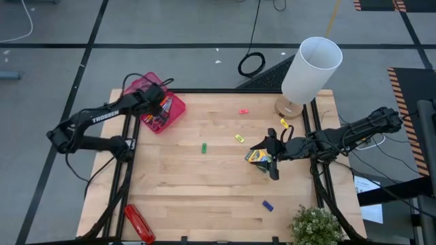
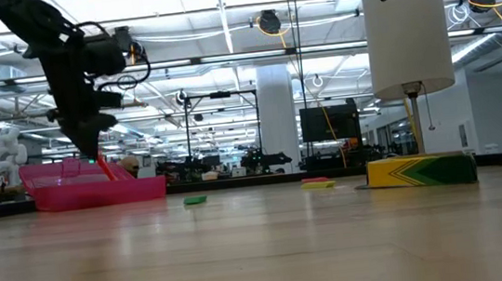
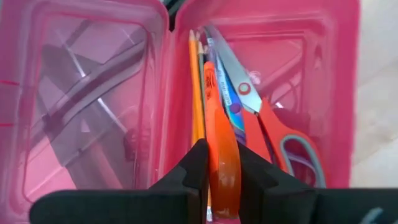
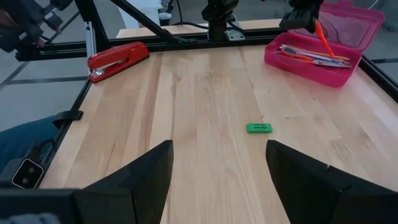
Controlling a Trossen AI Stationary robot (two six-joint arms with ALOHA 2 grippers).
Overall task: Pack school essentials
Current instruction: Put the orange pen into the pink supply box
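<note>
Left tool (image 3: 222, 186), upper left of the high view, grips the orange marker (image 3: 222, 149) upright over the pink case (image 1: 174, 109), directly beneath. Right tool (image 4: 217, 180) released, high above the crayon box (image 1: 258, 157).

In my left wrist feed the orange marker (image 3: 222, 163) is ending just inside the frame's edge between the fingers, and the scissors (image 3: 273, 127) are lying beside the pens. From above, the small coloured erasers (image 1: 203, 148) are showing too tiny for me to read their shapes.
</note>
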